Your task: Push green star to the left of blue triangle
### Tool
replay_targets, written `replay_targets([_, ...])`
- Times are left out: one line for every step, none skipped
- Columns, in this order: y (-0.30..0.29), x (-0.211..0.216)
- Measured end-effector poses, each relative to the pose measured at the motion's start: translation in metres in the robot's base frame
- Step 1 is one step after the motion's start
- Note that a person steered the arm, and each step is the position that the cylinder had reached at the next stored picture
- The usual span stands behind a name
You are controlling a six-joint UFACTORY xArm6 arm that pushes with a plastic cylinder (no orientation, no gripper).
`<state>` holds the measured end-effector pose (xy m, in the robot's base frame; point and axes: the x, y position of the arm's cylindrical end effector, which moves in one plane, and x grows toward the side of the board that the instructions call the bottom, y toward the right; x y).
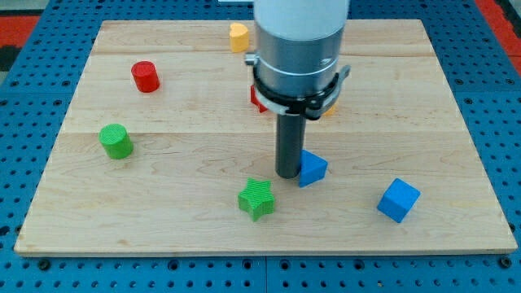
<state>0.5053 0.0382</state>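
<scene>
The green star [257, 198] lies on the wooden board near the view's bottom centre. The blue triangle [313, 168] sits up and to the right of it. My tip [289, 173] rests on the board right against the blue triangle's left side, above and to the right of the green star, with a small gap between tip and star.
A green cylinder [116, 141] is at the left, a red cylinder [146, 76] at upper left, a yellow block [238, 37] at the top, a blue cube [398, 200] at lower right. A red block [257, 99] and an orange block [330, 107] are partly hidden behind the arm.
</scene>
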Motion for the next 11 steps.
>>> replay_targets([0.035, -0.019])
replay_targets([0.090, -0.025])
replay_targets([-0.043, -0.019])
replay_targets([-0.149, -0.015])
replay_targets([-0.137, 0.046])
replay_targets([-0.068, 0.064])
replay_targets([-0.002, 0.038])
replay_targets([-0.018, 0.040])
replay_targets([-0.055, 0.024])
replay_targets([-0.038, -0.007])
replay_targets([0.006, -0.007])
